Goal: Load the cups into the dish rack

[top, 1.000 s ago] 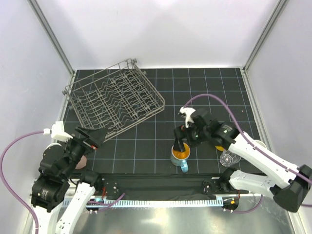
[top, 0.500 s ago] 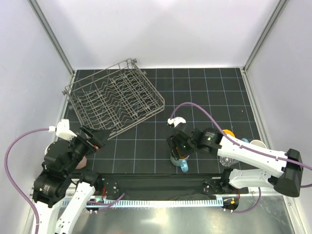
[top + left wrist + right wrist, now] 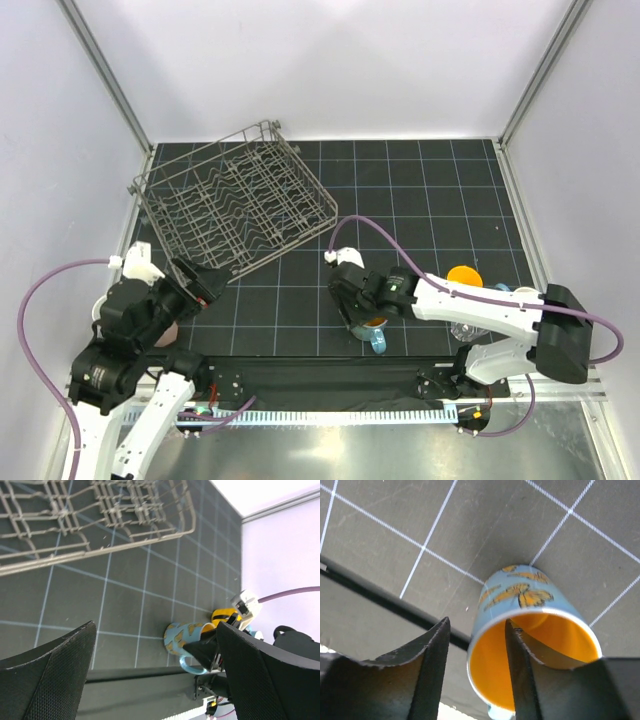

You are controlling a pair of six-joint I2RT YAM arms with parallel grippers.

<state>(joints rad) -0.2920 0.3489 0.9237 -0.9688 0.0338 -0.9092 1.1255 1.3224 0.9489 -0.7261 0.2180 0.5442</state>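
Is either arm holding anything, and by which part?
Nothing is gripped yet. The right gripper straddles the rim of the butterfly mug, one finger inside, one outside with a gap showing. The left gripper is open and empty.

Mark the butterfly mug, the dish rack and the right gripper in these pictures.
butterfly mug [image 3: 555,640], right wrist view, on its orange inside wall.
dish rack [image 3: 235,205], top view, on its bare wire floor.
right gripper [image 3: 476,627], right wrist view, between the fingertips that straddle the mug's rim.
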